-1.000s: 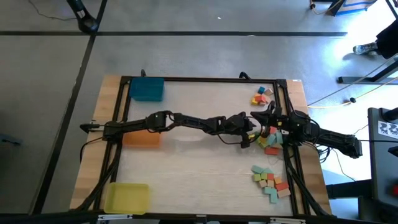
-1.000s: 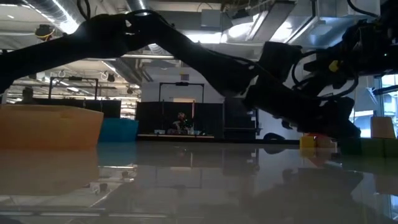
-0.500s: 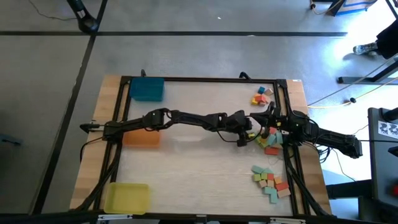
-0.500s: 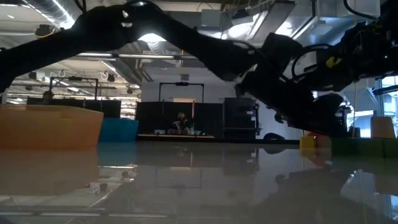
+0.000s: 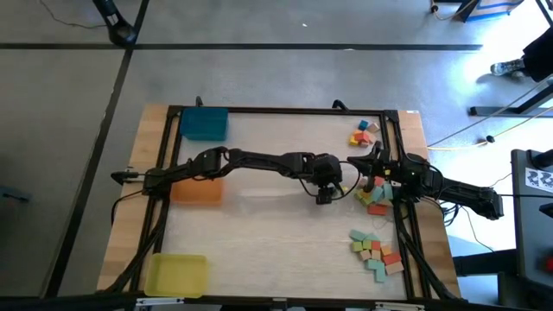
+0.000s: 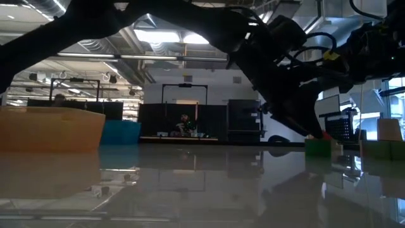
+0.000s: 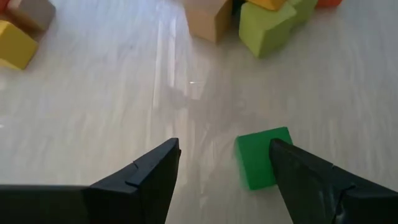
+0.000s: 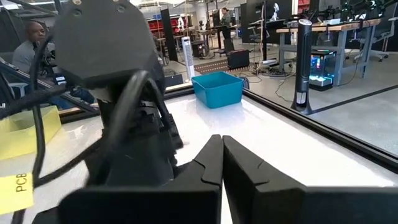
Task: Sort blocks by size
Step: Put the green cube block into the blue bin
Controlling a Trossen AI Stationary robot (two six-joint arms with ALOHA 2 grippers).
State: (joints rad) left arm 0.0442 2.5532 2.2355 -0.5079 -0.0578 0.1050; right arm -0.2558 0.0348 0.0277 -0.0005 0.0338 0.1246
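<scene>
I hold the left gripper (image 7: 221, 171) over mid-table with jaws apart — the green block (image 7: 256, 157) lies on the tabletop partly hidden behind one finger (image 7: 311, 177), off-centre below the gap. The right gripper (image 8: 222, 163), jaws together and empty, waits by the block pile (image 5: 375, 197).

The table (image 7: 93, 93) is seen as a smooth, pale, glossy sheet in which lights and blocks are mirrored; bare wood with visible grain shows along its left and right edges (image 5: 143, 155). The green block (image 7: 258, 158) looks painted, matt and smooth, as do the lime block (image 7: 267, 28) and the yellow one (image 7: 15, 43); the tan block (image 7: 208, 18) appears as unpainted wood. The left gripper (image 7: 224, 165) fingers look like matt black plastic. The teal tray (image 8: 217, 89) appears as smooth plastic.
</scene>
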